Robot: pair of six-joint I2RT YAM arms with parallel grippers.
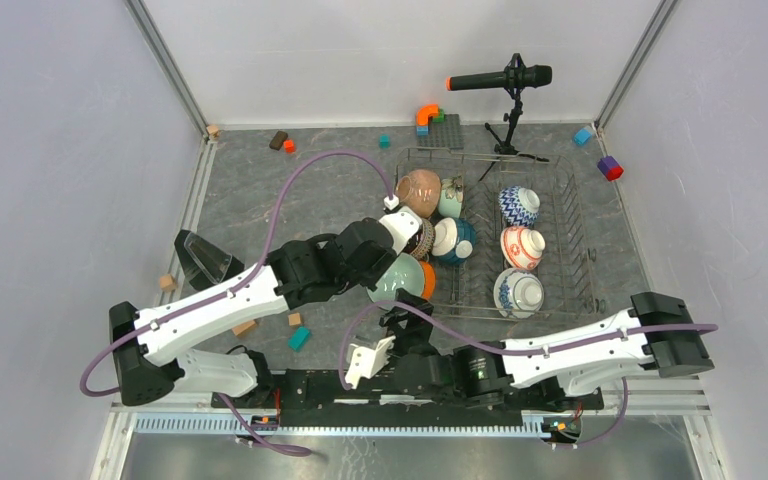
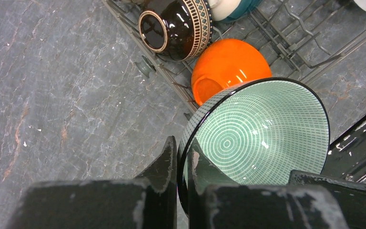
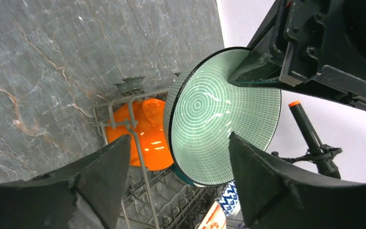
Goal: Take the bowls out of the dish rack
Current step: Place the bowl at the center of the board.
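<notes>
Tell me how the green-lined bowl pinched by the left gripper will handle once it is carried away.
The green bowl looks glazed and glossy, so it may slip. The left gripper pinches only its rim, so it could swing or tilt. It seems rigid ceramic, likely to chip if knocked against the dish rack or the orange bowl.

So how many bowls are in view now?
9: green bowl in left gripper; orange, striped, brown, teal, pale bowls on rack's left; three patterned bowls on its right. More may be hidden.
</notes>
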